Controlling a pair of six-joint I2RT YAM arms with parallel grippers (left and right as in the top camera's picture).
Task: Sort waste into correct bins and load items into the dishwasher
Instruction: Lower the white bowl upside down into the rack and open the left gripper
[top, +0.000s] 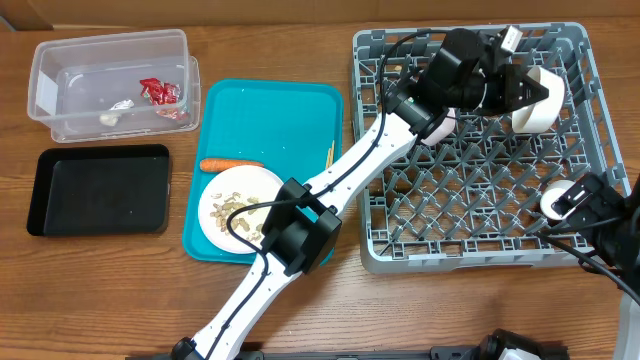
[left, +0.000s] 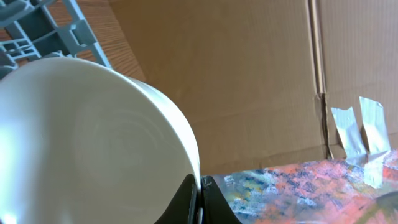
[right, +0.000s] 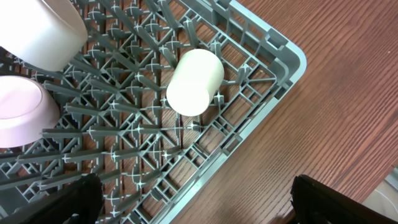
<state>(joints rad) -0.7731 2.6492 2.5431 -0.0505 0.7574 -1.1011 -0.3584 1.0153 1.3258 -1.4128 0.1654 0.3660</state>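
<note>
Gripping smooth round white bowl (top: 536, 108) | left end effector (left: 199, 198) | grey lattice rack (top: 480, 200)

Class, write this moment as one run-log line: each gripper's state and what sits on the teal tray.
left gripper: shut on white bowl over rack | right gripper: open, near cup | teal tray: plate, carrot, chopsticks

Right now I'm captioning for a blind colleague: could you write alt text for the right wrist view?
A small white cup lies on its side among the pegs of the grey dish rack, near its corner. A white bowl and a pale pink one show at the left edge; the open right pincer frames the bottom.
</note>
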